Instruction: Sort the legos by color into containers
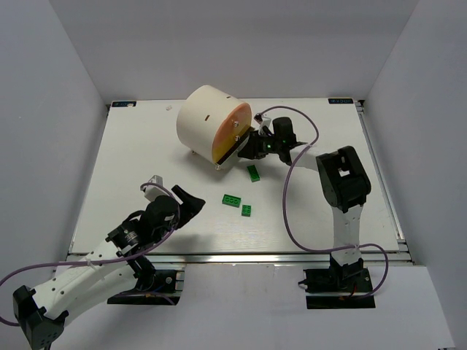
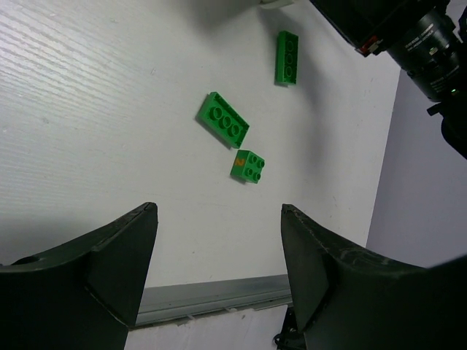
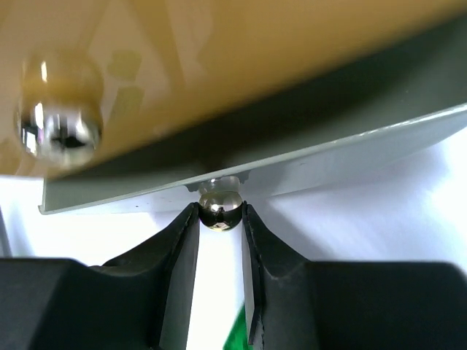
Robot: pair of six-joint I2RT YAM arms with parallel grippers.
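The cream drum cabinet (image 1: pixel 204 117) lies at the back centre, its orange drawer face (image 1: pixel 232 131) turned to the right. My right gripper (image 1: pixel 253 144) is shut on the small silver knob (image 3: pixel 220 206) of the olive-grey drawer (image 3: pixel 306 157) under the orange drawer (image 3: pixel 219 65). A dark gap shows between the two drawers. Three green legos lie on the table: a long one (image 1: pixel 253 173) (image 2: pixel 287 57), a flat one (image 1: pixel 233 200) (image 2: pixel 223 119) and a small square one (image 1: pixel 248 211) (image 2: pixel 247 165). My left gripper (image 1: pixel 191 200) (image 2: pixel 219 211) is open and empty, left of the legos.
A second silver knob (image 3: pixel 58 124) sits on the orange drawer. The table's metal front edge (image 2: pixel 211 302) runs just under my left fingers. White walls close in the table on three sides. The right arm's purple cable (image 1: pixel 288 204) loops over the table's right half.
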